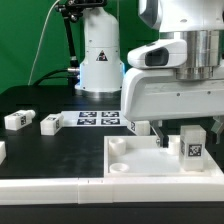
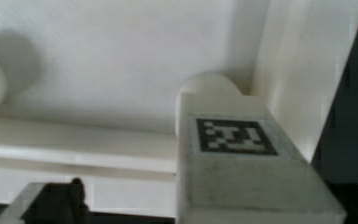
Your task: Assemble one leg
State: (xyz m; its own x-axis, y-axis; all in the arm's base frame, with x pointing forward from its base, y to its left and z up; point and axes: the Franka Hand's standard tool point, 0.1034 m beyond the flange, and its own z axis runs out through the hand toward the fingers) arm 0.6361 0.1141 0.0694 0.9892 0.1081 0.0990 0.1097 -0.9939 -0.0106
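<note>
Step in hand, as judged from the scene: seating one leg on the panel. The small white plastic leg block with a black-and-white square tag on one face (image 1: 191,148) stands upright on the large flat white square panel with round corner sockets (image 1: 125,160), at the panel's corner toward the exterior view's right. Whether the leg is fully seated in a socket cannot be told; its base is hidden.

Position relative to the fingers: in the exterior view the two-finger gripper (image 1: 158,133) hangs under the white arm housing, above the leg, with one finger on either side of it. One dark finger (image 1: 160,135) points down toward the panel surface. In the wrist view the leg (image 2: 238,150) fills the centre, tag facing the camera, and a dark fingertip (image 2: 51,200) shows at 8 o'clock from the tag, apart from the leg. The fingers do not grip the leg; they are spread open.

Next move, as a judgement: if the leg needs tightening, centre the fingers around it, close on its side faces and turn it. Avoid side contact that could tip it.

Other loose white leg blocks (image 1: 17,120) lie on the black worktop (image 1: 60,150), near the marker board (image 1: 98,120).
</note>
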